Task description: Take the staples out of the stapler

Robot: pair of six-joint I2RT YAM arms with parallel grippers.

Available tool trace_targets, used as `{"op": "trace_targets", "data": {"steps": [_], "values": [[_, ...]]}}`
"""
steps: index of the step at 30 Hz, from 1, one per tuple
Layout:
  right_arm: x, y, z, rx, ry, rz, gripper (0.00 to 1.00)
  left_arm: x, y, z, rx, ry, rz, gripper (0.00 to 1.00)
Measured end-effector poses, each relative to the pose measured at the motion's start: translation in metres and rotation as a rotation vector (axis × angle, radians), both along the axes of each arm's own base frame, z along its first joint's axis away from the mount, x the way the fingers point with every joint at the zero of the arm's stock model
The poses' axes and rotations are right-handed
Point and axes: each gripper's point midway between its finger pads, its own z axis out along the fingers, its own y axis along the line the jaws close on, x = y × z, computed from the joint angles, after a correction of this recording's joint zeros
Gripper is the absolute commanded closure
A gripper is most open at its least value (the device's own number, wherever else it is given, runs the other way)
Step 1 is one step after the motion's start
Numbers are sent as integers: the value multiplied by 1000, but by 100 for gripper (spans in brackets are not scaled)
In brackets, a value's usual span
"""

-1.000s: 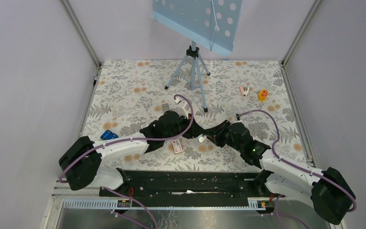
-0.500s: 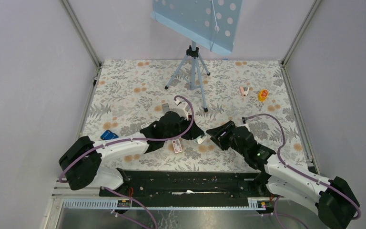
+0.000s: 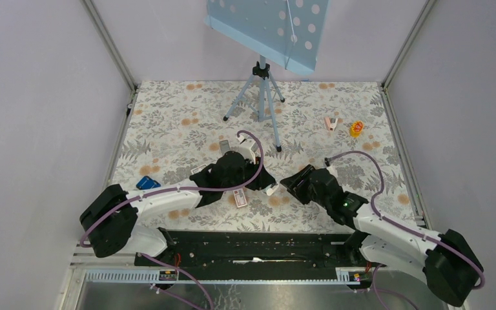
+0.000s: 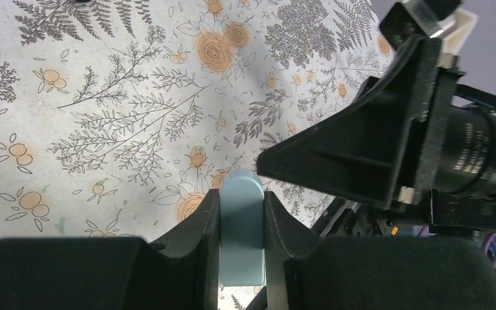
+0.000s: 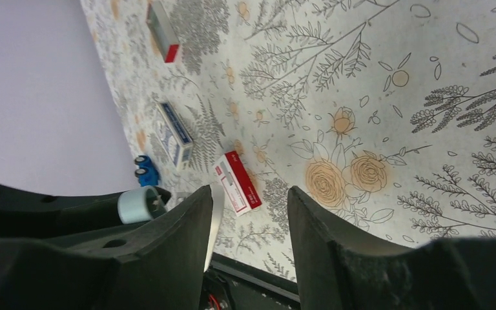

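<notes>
I monitor two matching units. The left arm [image 3: 161,196] and right arm [image 3: 391,234] have white link shells and bulky black joint housings, with a purple cable [image 3: 259,161] routed along each. The right arm carries a green indicator light [image 3: 345,203]. The right gripper [image 5: 250,194] has matte black, wedge-shaped fingers [image 5: 174,245].

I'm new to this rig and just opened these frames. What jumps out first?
Mid-table over the floral cloth, the left gripper clamps a pale blue rounded piece, while the right gripper faces it close up, jaws apart and empty. Behind them, a tripod carries a tilted blue perforated panel.
</notes>
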Motion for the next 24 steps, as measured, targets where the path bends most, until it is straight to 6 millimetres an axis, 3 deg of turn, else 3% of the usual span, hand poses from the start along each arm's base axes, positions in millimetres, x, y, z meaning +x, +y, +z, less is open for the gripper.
{"op": "trace_targets", "data": {"steps": [7,15,24], "values": [[0,17,-23,-48,81,75,51,0,3,-5,24,1,-2,100],[2,27,-20,-23,74,111,53,-1,4,-4,24,1,-2,100],[-2,32,-23,-13,91,148,62,0,8,-8,43,6,13,100]]}}
